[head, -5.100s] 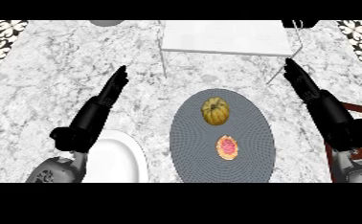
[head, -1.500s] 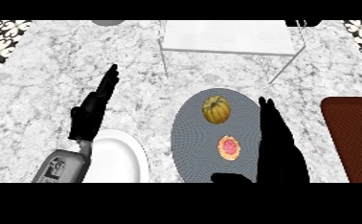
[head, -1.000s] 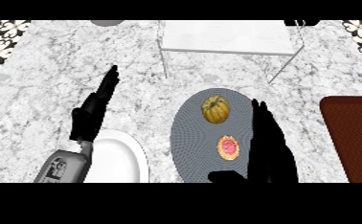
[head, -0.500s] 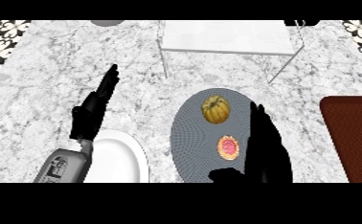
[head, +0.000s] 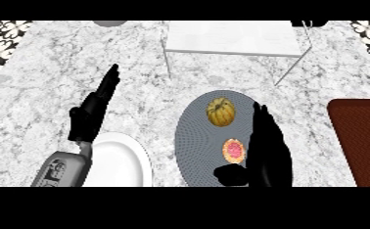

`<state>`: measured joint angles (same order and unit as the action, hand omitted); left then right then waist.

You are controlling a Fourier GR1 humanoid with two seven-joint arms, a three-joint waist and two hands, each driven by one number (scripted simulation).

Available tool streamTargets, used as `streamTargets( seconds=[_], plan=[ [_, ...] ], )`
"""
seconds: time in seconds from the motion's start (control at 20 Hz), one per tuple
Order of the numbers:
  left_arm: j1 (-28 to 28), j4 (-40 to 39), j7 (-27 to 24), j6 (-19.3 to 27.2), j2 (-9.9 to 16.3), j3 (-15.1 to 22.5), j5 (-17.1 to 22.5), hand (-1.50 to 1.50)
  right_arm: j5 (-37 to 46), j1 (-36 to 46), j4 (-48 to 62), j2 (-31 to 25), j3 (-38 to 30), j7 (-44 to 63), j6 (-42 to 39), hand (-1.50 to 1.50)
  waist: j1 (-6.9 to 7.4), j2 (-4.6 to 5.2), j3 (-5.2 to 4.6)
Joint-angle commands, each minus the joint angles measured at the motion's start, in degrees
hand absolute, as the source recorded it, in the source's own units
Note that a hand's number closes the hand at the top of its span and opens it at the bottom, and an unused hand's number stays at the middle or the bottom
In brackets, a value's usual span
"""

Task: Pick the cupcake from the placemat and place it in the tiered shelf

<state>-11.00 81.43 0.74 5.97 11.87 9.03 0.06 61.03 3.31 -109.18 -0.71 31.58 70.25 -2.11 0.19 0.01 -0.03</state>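
A small cupcake with pink icing [head: 233, 149] sits on the round grey placemat [head: 198, 140], toward its near side. My right hand [head: 266, 149] lies open just to the cupcake's right, fingers straight and pointing away, thumb [head: 230, 175] sticking out below the cupcake; whether it touches the cupcake I cannot tell. A yellow-brown round fruit [head: 221, 112] rests on the mat farther back. The white tiered shelf [head: 231, 39] stands at the back centre. My left hand [head: 92, 110] rests open at the left, fingers up.
A white plate [head: 119, 162] lies at the near left beside my left forearm. A dark brown board [head: 353, 135] runs along the right edge. A grey round object [head: 110, 23] shows at the far edge.
My right hand came from the far right to the placemat and has edged left, closer to the cupcake. The left hand turned more upright and has since edged slightly left.
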Motion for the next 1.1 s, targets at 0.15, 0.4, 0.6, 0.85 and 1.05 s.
streamTargets(
  seconds=[0.15,0.4,0.6,0.85,1.05],
  plan=[
    [1.61,1.52,0.1,-1.56,0.11,-0.77,0.83,0.0,-0.45,-0.83,2.3,0.67,1.04,10.38,2.68,-1.5,-0.01,-0.03,0.01],
    [-1.34,0.01,1.94,0.11,-1.77,-0.2,-1.22,0.0,-0.12,-0.76,4.97,0.67,4.61,11.86,6.07,-1.5,-0.16,0.0,0.01],
    [3.56,3.59,0.42,0.26,-1.83,0.71,-2.33,0.0,-3.33,0.53,7.74,0.68,-1.65,6.25,4.75,-1.5,0.12,-0.05,0.03],
    [-1.07,-0.28,0.63,-0.6,-2.11,-0.76,-2.68,0.0,-3.39,-1.02,9.67,0.68,1.82,7.32,6.7,1.5,-0.24,0.03,0.02],
    [-1.48,0.03,0.58,-1.43,-2.56,-2.59,-1.47,0.0,-2.89,0.81,9.84,0.68,0.96,5.15,0.92,1.5,-0.23,0.0,0.01]
  ],
)
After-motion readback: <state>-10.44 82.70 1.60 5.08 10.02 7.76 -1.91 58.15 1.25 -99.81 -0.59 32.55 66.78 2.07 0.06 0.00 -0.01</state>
